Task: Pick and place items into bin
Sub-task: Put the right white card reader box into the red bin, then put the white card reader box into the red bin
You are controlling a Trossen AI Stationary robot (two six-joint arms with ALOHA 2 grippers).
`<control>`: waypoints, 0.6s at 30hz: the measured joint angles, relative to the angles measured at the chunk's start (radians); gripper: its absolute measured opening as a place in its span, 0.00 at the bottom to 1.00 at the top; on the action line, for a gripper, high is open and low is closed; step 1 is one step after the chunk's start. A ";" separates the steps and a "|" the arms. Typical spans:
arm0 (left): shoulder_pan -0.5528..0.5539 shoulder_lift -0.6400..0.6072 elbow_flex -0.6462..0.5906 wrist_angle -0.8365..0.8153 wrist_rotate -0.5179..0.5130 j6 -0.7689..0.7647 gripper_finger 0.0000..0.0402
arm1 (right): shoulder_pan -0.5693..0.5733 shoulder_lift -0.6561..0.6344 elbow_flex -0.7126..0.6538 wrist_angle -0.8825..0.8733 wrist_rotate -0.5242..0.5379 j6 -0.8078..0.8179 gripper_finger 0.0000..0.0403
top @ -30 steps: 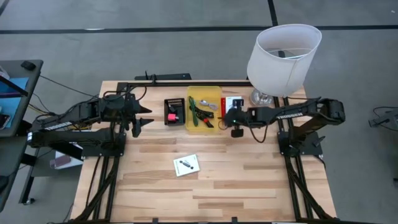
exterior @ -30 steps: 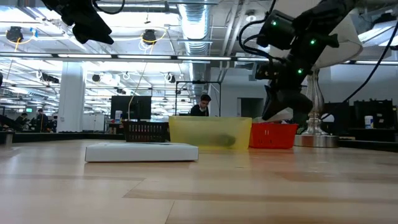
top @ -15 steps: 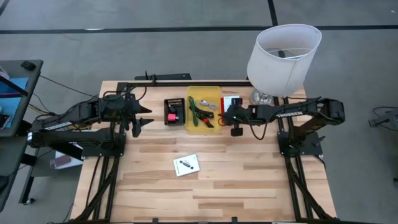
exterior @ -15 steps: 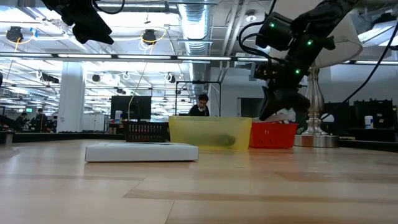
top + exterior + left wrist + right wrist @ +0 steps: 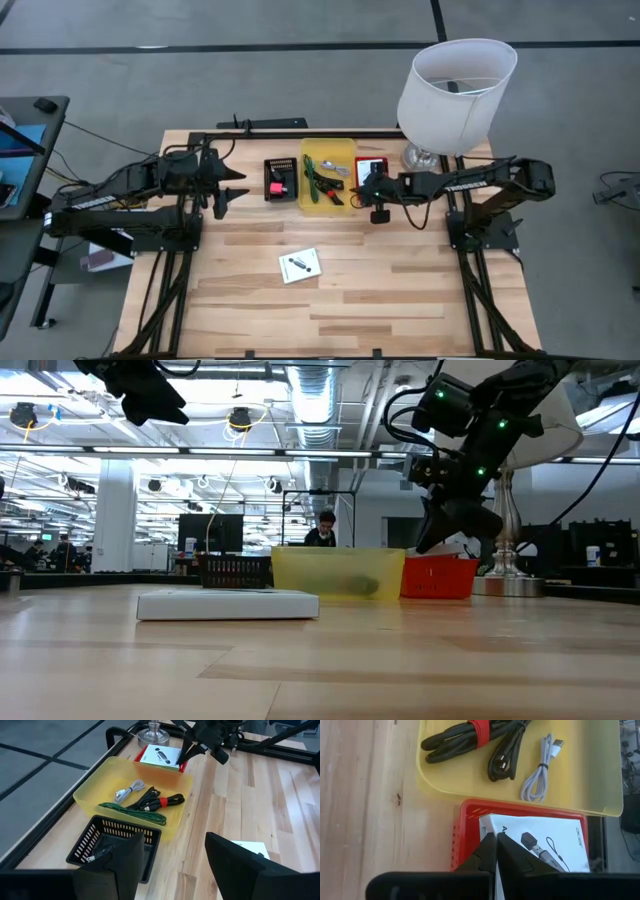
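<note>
A yellow bin (image 5: 328, 175) holds a green cable (image 5: 132, 809), a black cable with a red band (image 5: 470, 735) and a small silver cable (image 5: 540, 767). Beside it, a black basket (image 5: 280, 178) holds a tiny pink-red cube (image 5: 277, 186). One white card (image 5: 300, 265) lies flat on the table. A second white card (image 5: 540, 840) lies in a red bin (image 5: 362, 160). My right gripper (image 5: 496, 837) is over the red bin, shut and empty, touching that card. My left gripper (image 5: 232, 190) hangs open in the air, left of the black basket. My right gripper touches the white card near its edge (image 5: 487, 827) with the two shut fingers, which slant down from the table's right side. The card rests inside the red bin. The fingers hide the exact place of contact.
A white lamp (image 5: 455, 85) stands on the far right of the table, just behind my right arm. A black frame rail (image 5: 270, 125) runs along the far edge. Bare wood lies around the loose card toward the near edge.
</note>
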 joint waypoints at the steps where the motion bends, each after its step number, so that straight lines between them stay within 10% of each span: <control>1: 0.000 0.000 0.000 0.000 0.000 0.007 0.51 | -0.001 0.000 0.000 0.000 0.000 0.000 0.00; 18: 0.000 0.000 0.000 -0.001 0.000 0.015 0.51 | -0.087 0.000 0.001 -0.006 -0.047 0.046 0.19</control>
